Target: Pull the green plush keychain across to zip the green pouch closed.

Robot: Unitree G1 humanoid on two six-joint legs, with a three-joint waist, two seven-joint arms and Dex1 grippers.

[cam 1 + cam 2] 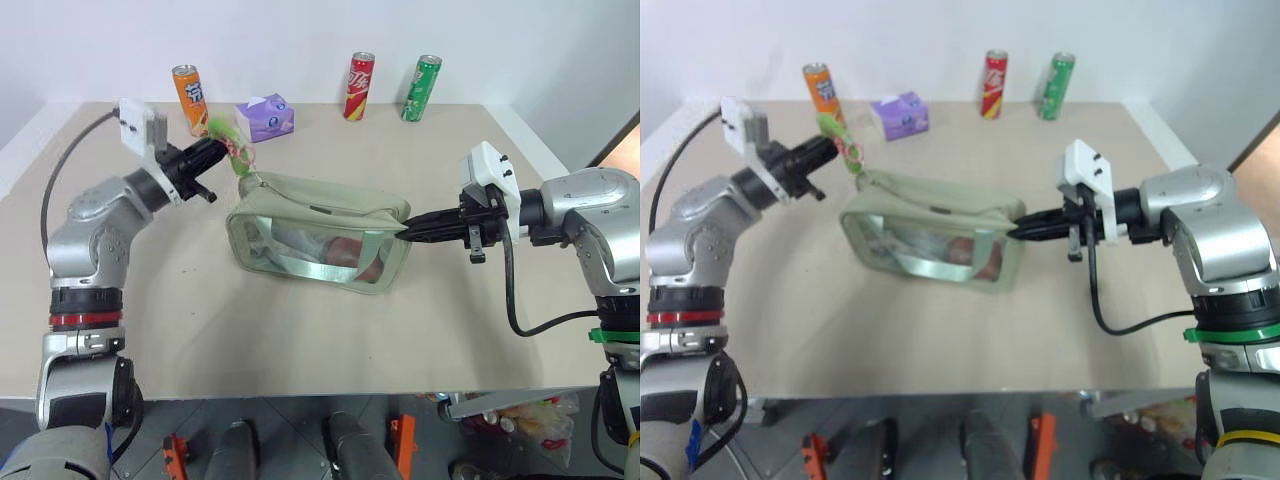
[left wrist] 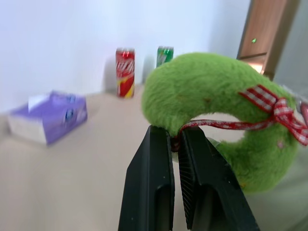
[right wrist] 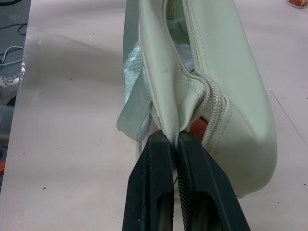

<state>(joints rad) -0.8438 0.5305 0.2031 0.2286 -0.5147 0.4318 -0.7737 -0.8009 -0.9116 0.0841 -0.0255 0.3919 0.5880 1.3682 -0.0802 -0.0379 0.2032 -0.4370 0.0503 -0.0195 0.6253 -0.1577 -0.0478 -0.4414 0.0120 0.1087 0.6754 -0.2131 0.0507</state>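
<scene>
Fingers of the left gripper (image 2: 175, 139) were squeezed tight on the green plush keychain (image 2: 216, 96), right at its red checked ribbon (image 2: 269, 103). The plush hung just past the fingertips, joined to the near corner of the green pouch (image 1: 320, 225). The right gripper (image 3: 174, 139) was clamped on the pouch's far end, beside the zipper (image 3: 202, 82), which gaped open there. The pouch stretched between both grippers, over the table (image 1: 200, 310). I think the pulling step was just starting. Next, the left gripper would need to draw the plush along the zipper toward the right gripper while that one held firm.
</scene>
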